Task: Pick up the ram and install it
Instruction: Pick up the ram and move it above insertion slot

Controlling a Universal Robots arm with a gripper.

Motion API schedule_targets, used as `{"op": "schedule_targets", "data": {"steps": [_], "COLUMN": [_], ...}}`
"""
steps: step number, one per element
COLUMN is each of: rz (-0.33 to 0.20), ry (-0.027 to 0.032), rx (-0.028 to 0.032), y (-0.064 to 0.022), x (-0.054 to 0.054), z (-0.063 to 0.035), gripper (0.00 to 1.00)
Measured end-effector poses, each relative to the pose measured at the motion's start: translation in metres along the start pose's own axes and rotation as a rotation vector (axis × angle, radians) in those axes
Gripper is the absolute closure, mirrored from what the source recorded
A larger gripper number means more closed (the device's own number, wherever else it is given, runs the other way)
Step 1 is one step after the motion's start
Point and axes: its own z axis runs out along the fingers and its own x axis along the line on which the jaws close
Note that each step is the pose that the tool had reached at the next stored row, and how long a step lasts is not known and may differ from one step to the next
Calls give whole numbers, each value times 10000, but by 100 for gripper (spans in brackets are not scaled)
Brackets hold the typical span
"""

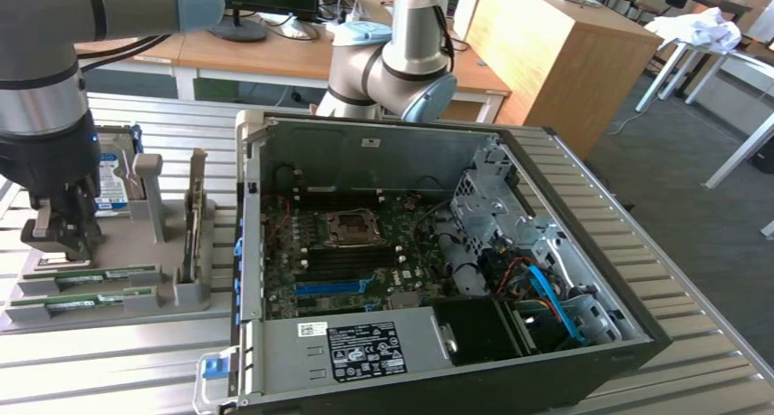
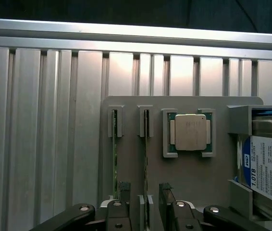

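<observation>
**Exterior view.** The arm's claw [image 1: 61, 247] hangs low over a grey holder [image 1: 109, 317] on the slatted worktop [image 1: 121, 370], to the exterior view's left of the open computer case [image 1: 484, 252]. The ram [image 1: 91, 275] lies in a holder slot just beside the claw, with a second ram stick [image 1: 85, 299] parallel to it.

**Wrist view.** The claw [image 2: 144, 192] is part open, one finger on each side of the edge-on ram [image 2: 145, 154]. The second ram stick [image 2: 114, 159], a processor [image 2: 190, 132] and a hard drive [image 2: 270, 166] sit in the same holder [image 2: 131, 103].

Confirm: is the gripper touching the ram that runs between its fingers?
Apart. Wrist view: the ram runs between the open gripper fingers, with grey tray showing on both sides.
</observation>
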Motion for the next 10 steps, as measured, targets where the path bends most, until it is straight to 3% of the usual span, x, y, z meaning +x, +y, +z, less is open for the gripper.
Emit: {"op": "schedule_targets", "data": {"steps": [10], "rz": [0], "ry": [-2], "rx": [3], "y": [0], "x": [23], "z": [2], "gripper": [63]}}
